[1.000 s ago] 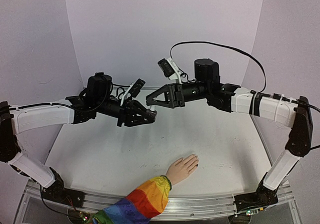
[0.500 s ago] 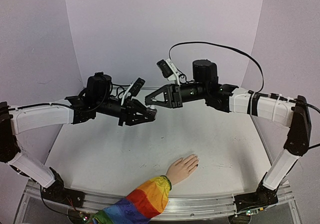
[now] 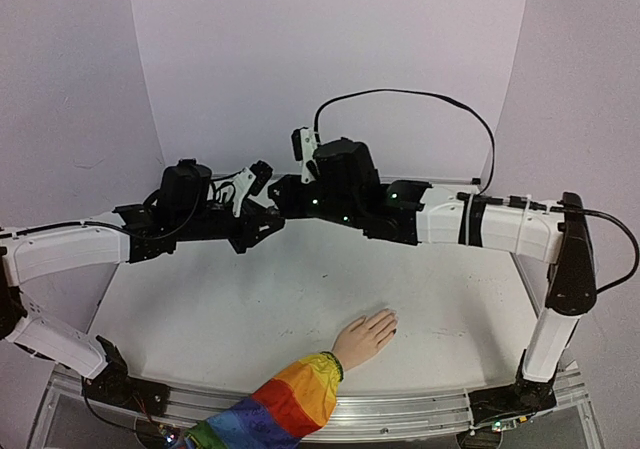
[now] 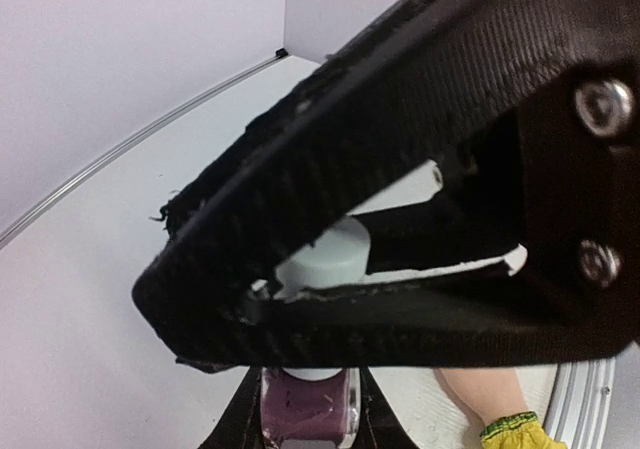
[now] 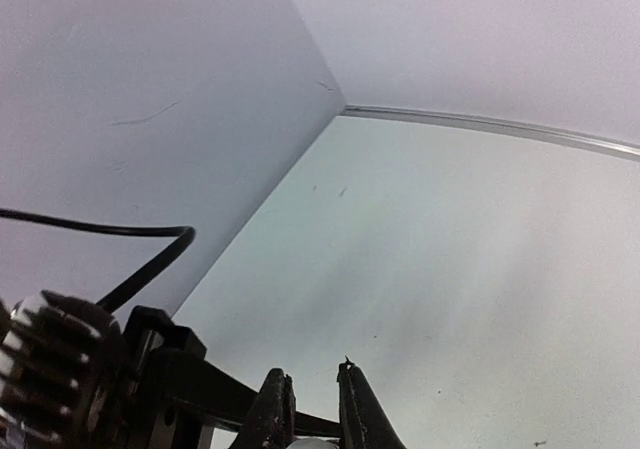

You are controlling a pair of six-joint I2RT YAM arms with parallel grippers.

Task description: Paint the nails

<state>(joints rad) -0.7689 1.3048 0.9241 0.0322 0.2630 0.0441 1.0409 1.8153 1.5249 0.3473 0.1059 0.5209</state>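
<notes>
Rainbow-striped sleeve point(image 3: 285, 409), peach mannequin hand point(image 3: 365, 336)

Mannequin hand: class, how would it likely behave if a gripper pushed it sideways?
The hand lies flat, so it would probably slide, not roll. Its sleeve looks like soft cloth and would likely bunch or drag.

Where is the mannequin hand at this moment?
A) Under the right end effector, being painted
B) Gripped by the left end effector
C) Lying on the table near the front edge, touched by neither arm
C: the mannequin hand lies flat on the table near the front edge, while the left end effector and right end effector meet farther back, well apart from it.
</notes>
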